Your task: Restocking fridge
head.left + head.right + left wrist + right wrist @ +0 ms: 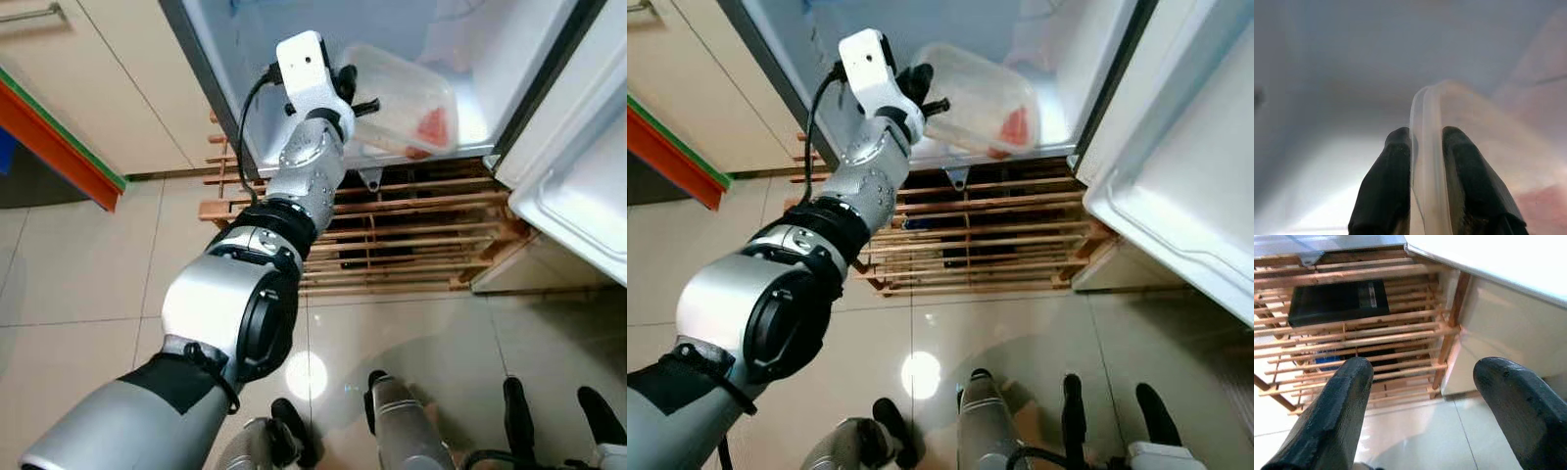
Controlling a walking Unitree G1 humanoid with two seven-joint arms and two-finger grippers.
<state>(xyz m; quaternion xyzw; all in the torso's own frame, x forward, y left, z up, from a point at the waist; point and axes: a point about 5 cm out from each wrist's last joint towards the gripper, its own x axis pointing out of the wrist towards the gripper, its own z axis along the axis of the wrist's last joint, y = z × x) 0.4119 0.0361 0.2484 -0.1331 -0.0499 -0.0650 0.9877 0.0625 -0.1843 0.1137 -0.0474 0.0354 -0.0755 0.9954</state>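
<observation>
Your left gripper [1426,161] pinches the rim of the clear plastic box [411,98] inside the fridge [470,59]. Your right gripper [1440,396] hangs wide open, near the wooden rack [411,235].

From our head we look steeply down at the open fridge [411,59] and wooden pallet [989,235]. Our left wrist camera sits close inside the fridge; our right faces the pallet.

I look down at a shiny pale tiled floor [88,323] with a bright spot of light [306,375] on it. A low wooden slatted rack [411,235] sits on the floor. Cream cupboard doors [127,78] stand on my left, beside an orange and green edge [59,147].
</observation>
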